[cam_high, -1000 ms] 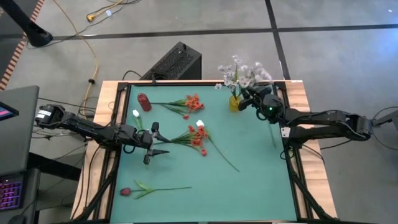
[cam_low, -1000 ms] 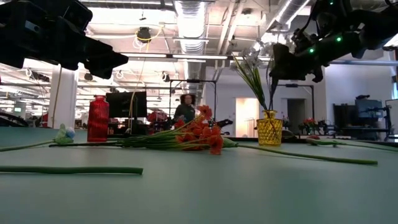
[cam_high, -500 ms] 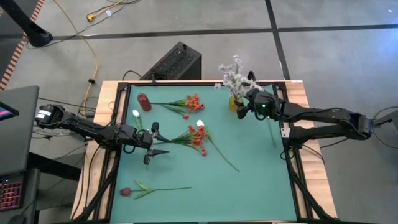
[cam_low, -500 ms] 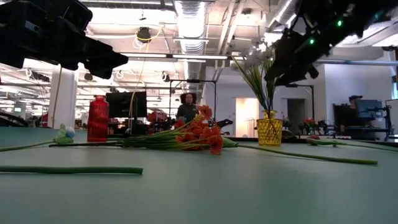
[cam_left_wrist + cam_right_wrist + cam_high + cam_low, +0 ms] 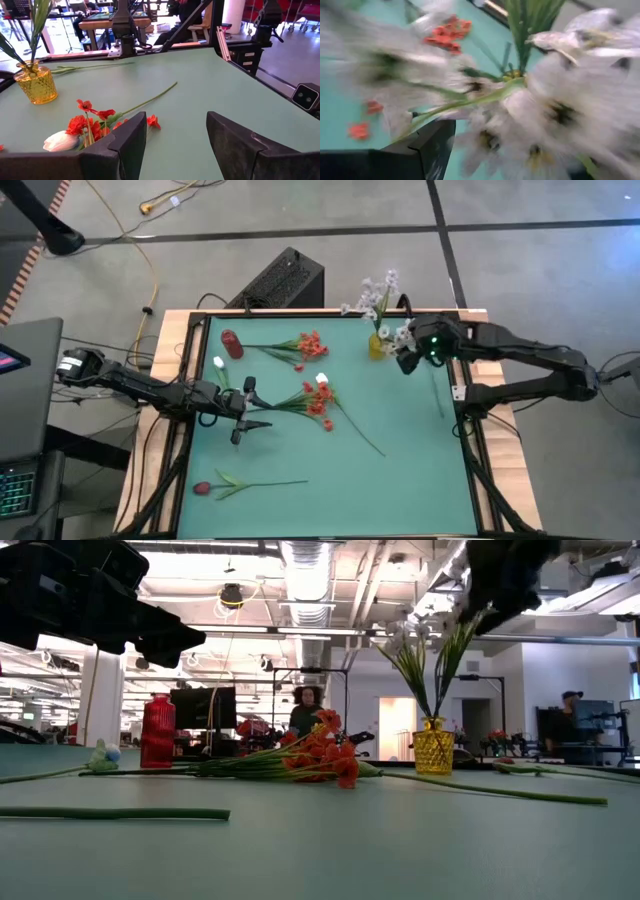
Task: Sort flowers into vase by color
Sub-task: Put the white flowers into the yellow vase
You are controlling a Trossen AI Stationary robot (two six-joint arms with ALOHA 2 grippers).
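My right end effector [image 5: 408,352] hangs just beside the small yellow glass vase [image 5: 377,345] near the far edge of the green bench [image 5: 400,450]. Its fingers are spread wide and hold nothing. The white spray flowers with green stems [image 5: 371,296] stand in that vase. My left end effector [image 5: 253,406] hangs well above the middle left part of the bench, fingers apart and empty. Right in front of it lies a bunch of red-orange flowers [image 5: 316,402] with a white bud [image 5: 322,379]. More red-orange flowers [image 5: 308,345] lie by the little red vase [image 5: 232,344]. A dark red bud on a long stem [image 5: 203,488] lies at the near edge.
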